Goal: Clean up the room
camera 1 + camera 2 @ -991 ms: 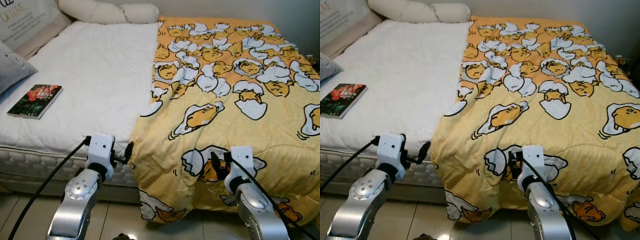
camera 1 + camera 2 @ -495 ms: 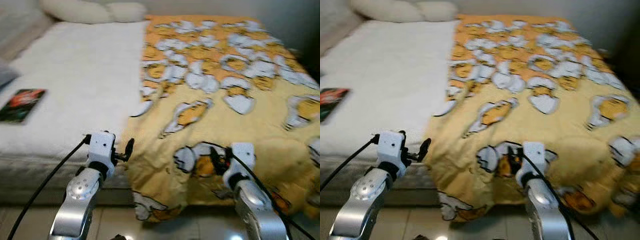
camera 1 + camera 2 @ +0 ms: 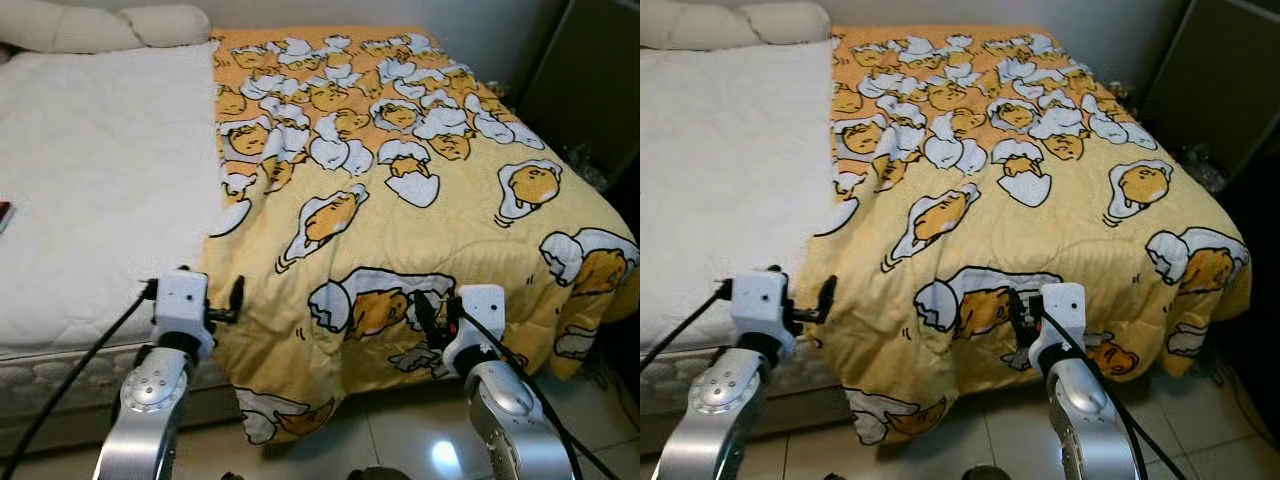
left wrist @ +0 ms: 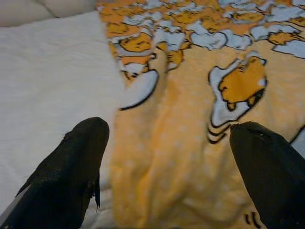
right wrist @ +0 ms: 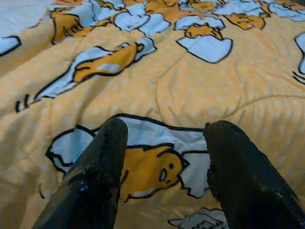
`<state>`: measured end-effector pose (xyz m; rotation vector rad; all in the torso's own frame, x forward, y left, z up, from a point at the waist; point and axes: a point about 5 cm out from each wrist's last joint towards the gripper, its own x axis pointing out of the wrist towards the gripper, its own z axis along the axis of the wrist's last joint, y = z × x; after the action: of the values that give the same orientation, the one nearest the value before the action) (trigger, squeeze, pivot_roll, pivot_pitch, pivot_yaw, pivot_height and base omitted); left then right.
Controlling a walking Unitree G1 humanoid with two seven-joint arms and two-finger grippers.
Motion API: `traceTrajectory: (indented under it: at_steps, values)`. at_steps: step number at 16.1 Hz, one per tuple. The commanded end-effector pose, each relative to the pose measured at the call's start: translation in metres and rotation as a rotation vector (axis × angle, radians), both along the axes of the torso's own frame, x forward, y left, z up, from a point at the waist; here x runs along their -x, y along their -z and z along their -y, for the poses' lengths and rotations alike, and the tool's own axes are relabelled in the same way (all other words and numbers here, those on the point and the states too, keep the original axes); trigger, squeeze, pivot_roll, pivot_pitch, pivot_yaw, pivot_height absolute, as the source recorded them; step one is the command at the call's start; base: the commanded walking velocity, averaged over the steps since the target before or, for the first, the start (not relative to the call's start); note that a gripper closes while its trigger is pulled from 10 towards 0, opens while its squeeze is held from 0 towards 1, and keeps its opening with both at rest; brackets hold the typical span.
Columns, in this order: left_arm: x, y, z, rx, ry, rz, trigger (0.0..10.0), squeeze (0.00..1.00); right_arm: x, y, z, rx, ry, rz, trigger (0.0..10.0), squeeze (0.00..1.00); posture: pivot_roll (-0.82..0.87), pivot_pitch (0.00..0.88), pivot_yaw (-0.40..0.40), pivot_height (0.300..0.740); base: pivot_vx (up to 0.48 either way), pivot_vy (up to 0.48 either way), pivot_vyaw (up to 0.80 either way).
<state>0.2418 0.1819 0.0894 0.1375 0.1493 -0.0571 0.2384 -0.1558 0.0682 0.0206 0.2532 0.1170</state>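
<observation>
A yellow blanket (image 3: 400,200) printed with egg cartoons covers the right half of the bed and hangs over its foot. The white mattress (image 3: 100,200) lies bare on the left half. My left gripper (image 3: 236,298) is held at the foot of the bed, right at the blanket's left edge, and its fingers (image 4: 71,171) stand open with nothing between them. My right gripper (image 3: 432,318) is raised in front of the hanging blanket near a printed egg figure (image 5: 147,167), and its fingers (image 5: 102,176) are open and empty too.
Cream pillows (image 3: 95,25) lie at the head of the bed. A dark cabinet (image 3: 600,80) stands to the right of the bed. Glossy tile floor (image 3: 400,450) runs along the foot. A corner of a book (image 3: 3,213) shows at the far left edge.
The camera has swung to the right, so the bed sits further left in view and the book has nearly left the picture. Both grippers stay open at the bed's foot.
</observation>
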Motion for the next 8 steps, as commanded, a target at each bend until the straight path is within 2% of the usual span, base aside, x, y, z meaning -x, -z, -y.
traceTrajectory:
  at_steps: [1, 4, 5, 8]
  values:
    - [-0.002, -0.006, 0.001, -0.014, 0.004, 0.026, 10.0, 0.42, -0.004, -0.001, -0.004, -0.008, -0.028, 0.011, 10.0, 0.0, -0.04, 0.0, -0.014, 0.74, 0.0, 0.0, 0.0]
    - [-0.004, -0.008, 0.002, -0.026, -0.005, 0.036, 10.0, 0.4, -0.006, -0.001, -0.009, -0.007, -0.066, 0.011, 10.0, 0.0, -0.03, 0.0, -0.016, 0.74, 0.0, 0.0, 0.0]
    - [-0.003, -0.007, 0.002, -0.022, -0.005, 0.027, 10.0, 0.4, -0.006, 0.001, -0.012, 0.025, -0.097, 0.006, 10.0, 0.0, -0.03, 0.0, -0.016, 0.74, 0.0, 0.0, 0.0]
    - [-0.003, -0.007, 0.003, -0.017, 0.006, 0.027, 10.0, 0.42, -0.006, 0.004, -0.015, 0.019, -0.118, -0.008, 10.0, 0.0, -0.02, 0.0, -0.013, 0.74, 0.0, 0.0, 0.0]
